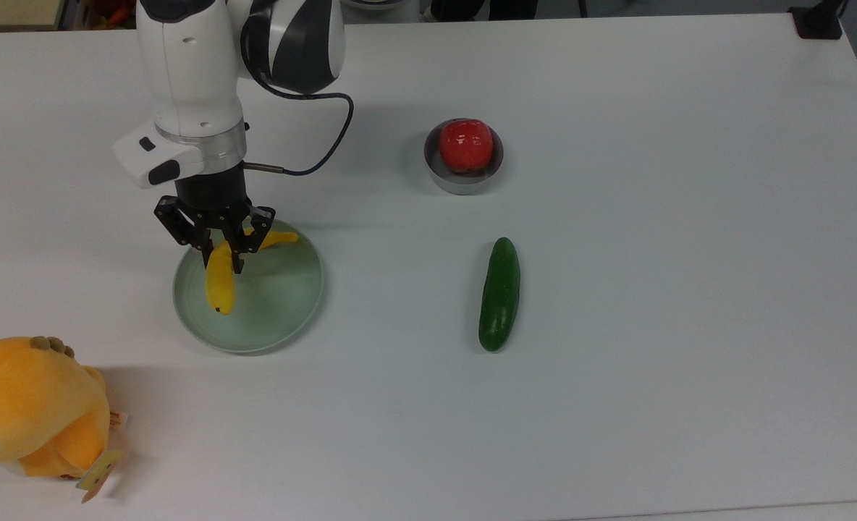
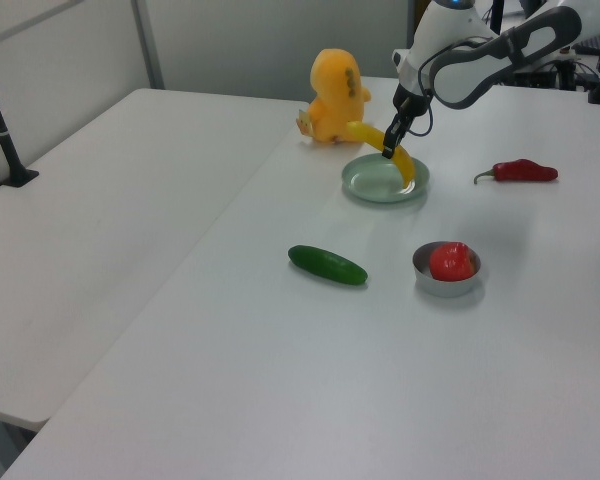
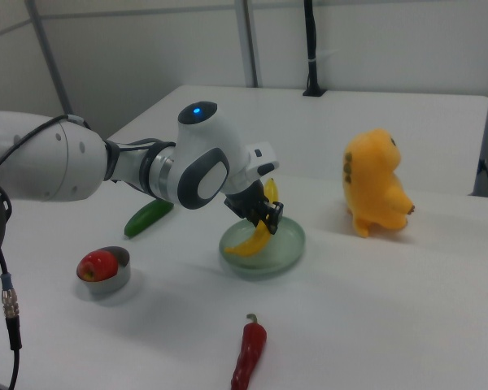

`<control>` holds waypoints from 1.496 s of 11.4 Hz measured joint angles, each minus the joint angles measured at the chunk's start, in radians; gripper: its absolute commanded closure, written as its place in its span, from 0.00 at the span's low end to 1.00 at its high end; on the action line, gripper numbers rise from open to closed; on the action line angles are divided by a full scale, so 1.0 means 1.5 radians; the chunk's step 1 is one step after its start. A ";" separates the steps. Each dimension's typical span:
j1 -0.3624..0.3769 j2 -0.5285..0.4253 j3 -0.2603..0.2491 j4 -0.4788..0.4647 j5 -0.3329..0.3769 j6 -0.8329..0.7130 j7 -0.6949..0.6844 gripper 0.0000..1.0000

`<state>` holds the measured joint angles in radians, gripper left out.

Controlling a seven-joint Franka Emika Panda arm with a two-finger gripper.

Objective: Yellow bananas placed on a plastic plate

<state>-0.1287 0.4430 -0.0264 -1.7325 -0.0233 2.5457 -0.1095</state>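
In the top view, nearest us at the lower left, we see an orange-yellow plush toy (image 1: 30,405) sitting on the white table (image 1: 617,405). Further up lies the pale green plate (image 1: 284,304), and to the top view's right of it, well apart, a dark green cucumber (image 1: 499,294) lies lengthwise. Over the plate we find the claw (image 1: 220,253) closed on the yellow banana (image 1: 219,286), gripping it near the middle of its curve. One end of the banana reaches down over the plate's left half in the top view, its dark tip well inside the rim, while the other end pokes out toward the top view's right, past the claw. In the right view the banana (image 3: 252,240) hangs tilted over the plate (image 3: 281,252); we cannot tell whether its low end touches the dish. Beyond, a small grey metal bowl (image 1: 465,181) holds a red apple (image 1: 465,144). In the left view a red chili pepper (image 2: 520,171) lies on the table past the plate.
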 measured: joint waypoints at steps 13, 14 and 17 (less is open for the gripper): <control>0.000 -0.121 -0.012 0.021 0.008 -0.163 0.007 0.00; 0.001 -0.150 -0.014 0.021 0.008 -0.203 0.022 0.00; 0.013 -0.227 -0.016 0.021 0.009 -0.311 0.153 0.00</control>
<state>-0.1086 0.1023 -0.0498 -1.7003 -0.0097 2.0793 0.1202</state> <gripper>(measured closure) 0.000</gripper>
